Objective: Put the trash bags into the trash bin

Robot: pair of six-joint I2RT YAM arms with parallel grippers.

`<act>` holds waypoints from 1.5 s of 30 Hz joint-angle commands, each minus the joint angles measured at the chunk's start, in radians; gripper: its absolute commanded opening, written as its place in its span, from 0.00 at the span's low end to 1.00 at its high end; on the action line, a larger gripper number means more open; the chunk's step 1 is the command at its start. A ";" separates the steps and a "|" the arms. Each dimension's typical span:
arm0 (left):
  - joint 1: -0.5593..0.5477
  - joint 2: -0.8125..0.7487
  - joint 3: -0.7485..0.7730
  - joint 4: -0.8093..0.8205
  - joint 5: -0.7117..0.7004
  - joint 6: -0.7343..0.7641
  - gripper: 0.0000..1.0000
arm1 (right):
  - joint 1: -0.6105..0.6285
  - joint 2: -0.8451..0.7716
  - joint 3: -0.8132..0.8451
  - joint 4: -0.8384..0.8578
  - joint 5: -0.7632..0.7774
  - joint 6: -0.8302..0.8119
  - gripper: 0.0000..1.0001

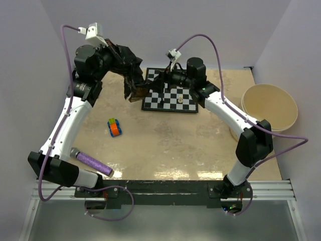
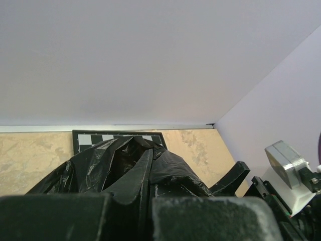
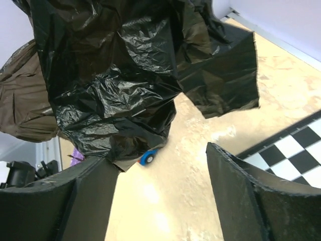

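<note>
A wrinkly black trash bag (image 1: 129,70) hangs from my left gripper (image 1: 111,54), which is raised above the table's far left and shut on the film. In the left wrist view the bag (image 2: 125,165) bunches between the fingers of the left gripper (image 2: 149,203). My right gripper (image 1: 159,83) is open over the chessboard's left part, pointing at the hanging bag. In the right wrist view the bag (image 3: 110,75) hangs just ahead of the open right gripper (image 3: 160,181), its lower edge close to the left finger (image 3: 75,201). The cream-beige trash bin (image 1: 269,108) stands at the far right.
A chessboard (image 1: 173,95) with a few pieces lies at the back middle. A small colourful toy car (image 1: 115,127) sits left of centre. A purple textured roll (image 1: 93,161) lies near the left arm's base. White walls close in the back and sides.
</note>
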 commanded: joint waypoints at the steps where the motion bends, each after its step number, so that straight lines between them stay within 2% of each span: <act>1: 0.018 -0.023 0.061 0.024 -0.007 -0.046 0.00 | 0.011 0.029 0.061 0.075 -0.017 0.055 0.69; 3: 0.026 -0.020 0.075 0.028 0.004 -0.056 0.00 | 0.016 0.047 0.070 0.103 -0.026 0.074 0.66; 4: 0.029 -0.018 0.081 0.029 0.008 -0.059 0.00 | 0.016 0.061 0.079 0.121 -0.050 0.086 0.62; 5: 0.033 -0.017 0.085 0.029 0.010 -0.062 0.00 | 0.019 0.072 0.085 0.151 -0.078 0.103 0.54; 8: 0.043 -0.015 0.087 0.034 0.025 -0.062 0.00 | 0.017 0.118 0.122 0.230 -0.185 0.140 0.21; 10: 0.046 -0.018 0.079 0.023 0.025 -0.027 0.00 | 0.014 0.133 0.163 0.186 -0.151 0.082 0.00; 13: 0.049 -0.031 0.024 0.005 0.064 0.135 0.00 | -0.044 0.127 0.191 0.082 -0.098 -0.019 0.00; 16: 0.049 -0.090 -0.115 0.006 0.130 0.349 0.00 | -0.101 0.090 0.216 -0.086 0.067 -0.228 0.00; 18: 0.049 -0.150 -0.212 0.029 0.131 0.449 0.00 | -0.141 0.049 0.200 -0.138 0.109 -0.318 0.00; 20: 0.049 -0.181 -0.250 0.048 0.137 0.515 0.00 | -0.164 0.018 0.206 -0.175 0.144 -0.368 0.00; 24: 0.049 -0.149 -0.194 0.081 0.136 0.515 0.00 | -0.168 -0.031 0.191 -0.186 0.195 -0.426 0.00; 26: 0.049 -0.073 -0.131 0.092 0.162 0.469 0.00 | -0.168 -0.005 0.222 -0.178 0.190 -0.408 0.00; 28: 0.049 0.065 0.005 0.011 0.159 0.435 0.00 | -0.168 0.056 0.310 -0.192 0.230 -0.390 0.00; 31: 0.064 0.294 0.350 -0.158 0.117 0.373 0.00 | -0.168 0.165 0.491 -0.180 0.374 -0.391 0.00; 33: 0.070 0.414 0.562 -0.160 0.142 0.371 0.00 | -0.168 0.249 0.678 -0.172 0.432 -0.414 0.00; 35: 0.070 0.481 0.738 -0.074 0.194 0.406 0.00 | -0.168 0.346 0.883 -0.169 0.466 -0.451 0.00; 36: 0.070 0.503 0.791 -0.002 0.212 0.423 0.00 | -0.168 0.380 1.015 -0.152 0.485 -0.471 0.00; 37: 0.070 0.514 0.826 0.061 0.223 0.440 0.00 | -0.168 0.403 1.076 -0.120 0.503 -0.483 0.00; 38: 0.069 0.505 0.823 0.174 0.234 0.464 0.00 | -0.168 0.403 1.094 -0.045 0.526 -0.485 0.00; 41: 0.046 0.440 0.762 0.447 0.193 0.594 0.00 | -0.164 0.307 0.989 0.328 0.601 -0.514 0.00; 43: 0.026 0.414 0.782 0.582 0.179 0.644 0.00 | -0.143 0.264 0.989 0.458 0.588 -0.566 0.00; 45: -0.006 0.405 0.835 0.650 0.173 0.690 0.00 | -0.110 0.228 1.007 0.517 0.548 -0.642 0.00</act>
